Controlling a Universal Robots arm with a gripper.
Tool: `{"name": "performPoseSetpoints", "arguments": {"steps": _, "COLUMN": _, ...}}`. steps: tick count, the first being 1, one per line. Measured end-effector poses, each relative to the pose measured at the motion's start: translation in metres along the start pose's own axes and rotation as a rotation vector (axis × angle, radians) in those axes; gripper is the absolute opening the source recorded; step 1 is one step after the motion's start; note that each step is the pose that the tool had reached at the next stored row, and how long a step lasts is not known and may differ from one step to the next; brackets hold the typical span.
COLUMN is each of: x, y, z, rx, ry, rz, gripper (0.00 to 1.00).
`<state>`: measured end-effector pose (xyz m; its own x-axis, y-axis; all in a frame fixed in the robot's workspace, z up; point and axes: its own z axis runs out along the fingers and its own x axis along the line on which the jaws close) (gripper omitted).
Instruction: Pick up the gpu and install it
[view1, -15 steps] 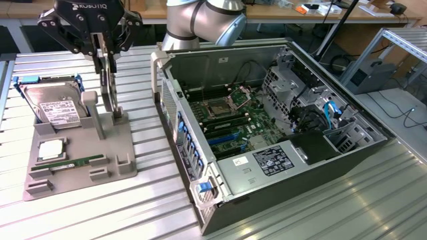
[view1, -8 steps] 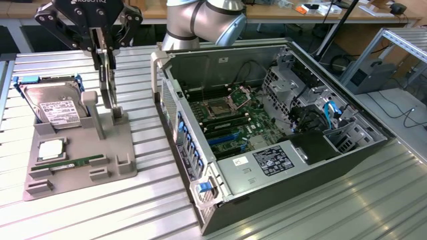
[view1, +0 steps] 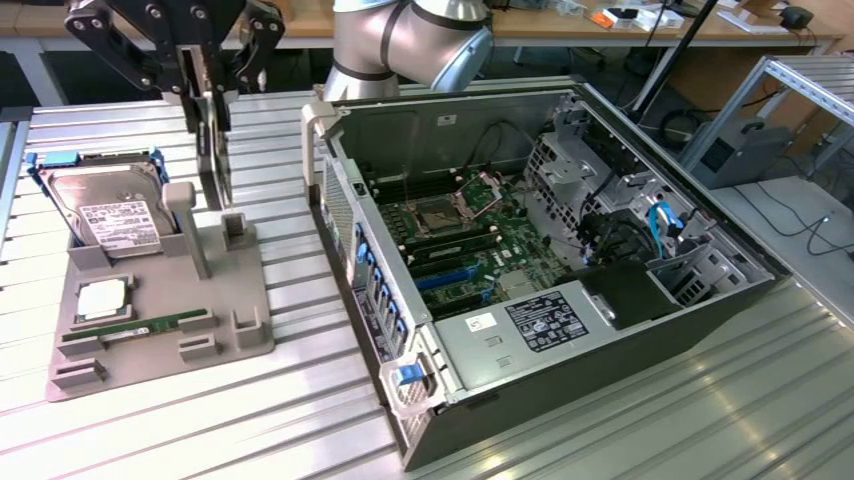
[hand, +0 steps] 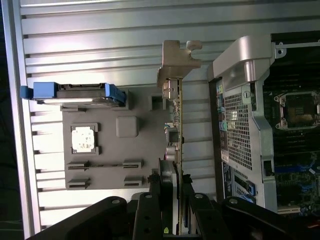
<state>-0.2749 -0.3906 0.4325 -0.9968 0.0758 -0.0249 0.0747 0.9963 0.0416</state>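
Note:
The gpu (view1: 214, 160) is a thin dark card seen edge-on, standing upright over the upright post of the grey fixture tray (view1: 247, 335) at the exterior view's left. My gripper (view1: 208, 92) comes down from above and is shut on the card's upper part. Whether the card's lower edge still touches the post I cannot tell. In the wrist view the gpu (hand: 179, 130) runs away from my gripper (hand: 175, 181) as a narrow strip, with its silver bracket (hand: 176, 62) at the far end. The open computer case (view1: 400, 385) lies at the exterior view's right, its motherboard (view1: 454, 240) exposed.
On the fixture tray a silver hard drive (view1: 114, 210) in a blue carrier leans at the back, with a processor chip (view1: 104, 300) and a green memory stick (view1: 147, 327) in front. Everything rests on a ribbed metal table (view1: 294, 420). The arm's base (view1: 407, 45) stands behind the case.

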Motion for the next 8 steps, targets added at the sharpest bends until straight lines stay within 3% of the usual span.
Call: {"name": "performPoseSetpoints", "arguments": {"steps": 8, "x": -0.0002, "y": 0.0004, "z": -0.0098, "rx": 0.0, "ry": -0.0001, "rz": 0.0, "gripper": 0.27}}
